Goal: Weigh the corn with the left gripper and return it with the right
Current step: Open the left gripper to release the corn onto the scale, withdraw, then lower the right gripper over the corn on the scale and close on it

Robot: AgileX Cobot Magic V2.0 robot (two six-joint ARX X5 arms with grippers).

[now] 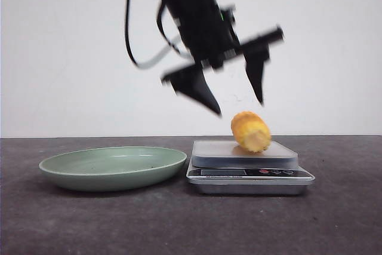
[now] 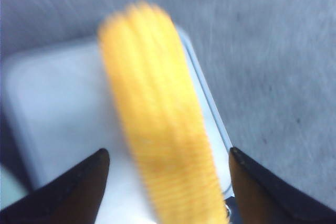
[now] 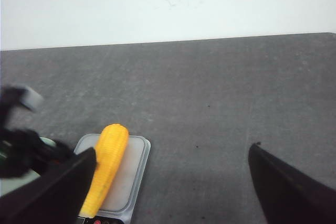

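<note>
The corn [image 1: 250, 131] is seen lying on the platform of the scale [image 1: 249, 170], toward its right side, with its pale cut end facing the camera. The left hand [image 1: 237, 95] is held just above the scale, fingers spread and released, grasping nothing; it is motion-blurred. The right hand [image 3: 168, 182] is also spread open and empty, well back from the scale. A green plate [image 1: 113, 167] is noted just left of the scale on the desk [image 1: 191, 225]. Judgement: placement for weighing appears done; the display cannot be read. Pick-up and return by the right hand remain outstanding.
</note>
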